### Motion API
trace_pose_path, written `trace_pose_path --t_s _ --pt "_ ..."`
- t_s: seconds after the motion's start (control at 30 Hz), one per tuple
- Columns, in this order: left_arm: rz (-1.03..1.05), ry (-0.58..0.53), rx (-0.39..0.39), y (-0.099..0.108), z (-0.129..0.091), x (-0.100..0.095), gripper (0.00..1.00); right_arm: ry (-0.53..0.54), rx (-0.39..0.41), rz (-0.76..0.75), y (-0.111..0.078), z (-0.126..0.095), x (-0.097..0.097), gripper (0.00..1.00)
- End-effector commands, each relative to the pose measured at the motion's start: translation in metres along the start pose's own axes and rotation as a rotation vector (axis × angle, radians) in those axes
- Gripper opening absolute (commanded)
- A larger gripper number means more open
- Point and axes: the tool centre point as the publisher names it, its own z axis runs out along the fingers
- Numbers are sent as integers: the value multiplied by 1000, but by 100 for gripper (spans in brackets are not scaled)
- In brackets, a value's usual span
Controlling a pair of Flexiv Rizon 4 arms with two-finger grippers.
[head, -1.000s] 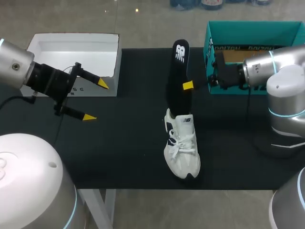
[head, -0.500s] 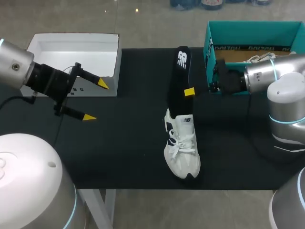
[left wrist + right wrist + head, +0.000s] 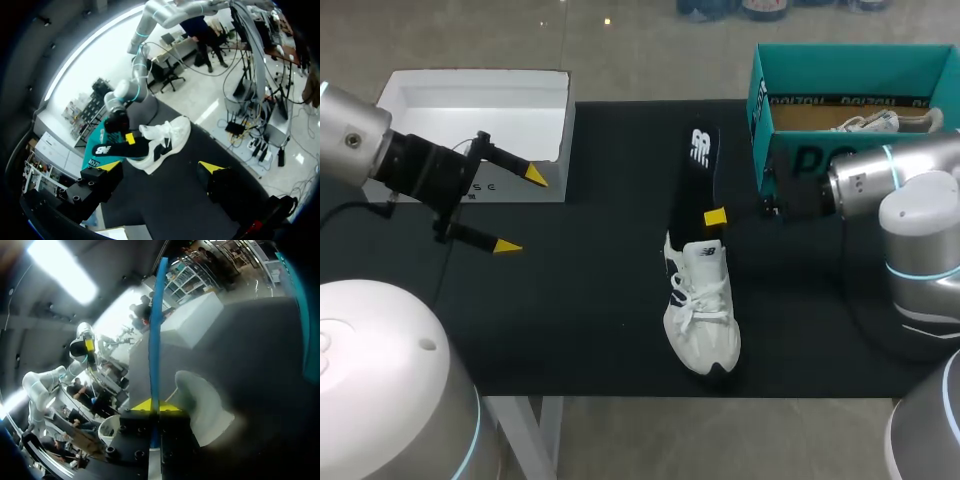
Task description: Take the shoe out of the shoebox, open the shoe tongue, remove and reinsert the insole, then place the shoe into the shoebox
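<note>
While teal shoebox holds shoe, insole gripped

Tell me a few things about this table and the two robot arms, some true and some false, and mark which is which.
1. The white lace-up sneaker lies on the black table mat, outside the teal cardboard shoebox. True.
2. The right pincer is shut on the long black insole. True.
3. The left pincer grips the sneaker's laces. False: it is open, holds nothing and is well apart from the sneaker.
4. The teal shoebox has nothing in it. False: another light shoe lies inside.
</note>
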Motion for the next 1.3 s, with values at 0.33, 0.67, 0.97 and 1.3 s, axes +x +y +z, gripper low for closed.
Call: trace_pose_path --t_s 0.33,0.67,0.97,1.3 --pt "-1 4 -4 -1 0 0 100 -63 74 0 -24 2 -3 0" --pt "-1 4 -4 -1 0 0 100 -72 76 24 -28 4 -6 19" --pt "-1 4 -4 -1 0 0 100 -100 57 -9 -2 1 -12 100" --pt "-1 4 -4 -1 0 0 100 -118 49 -43 19 -1 -20 100"
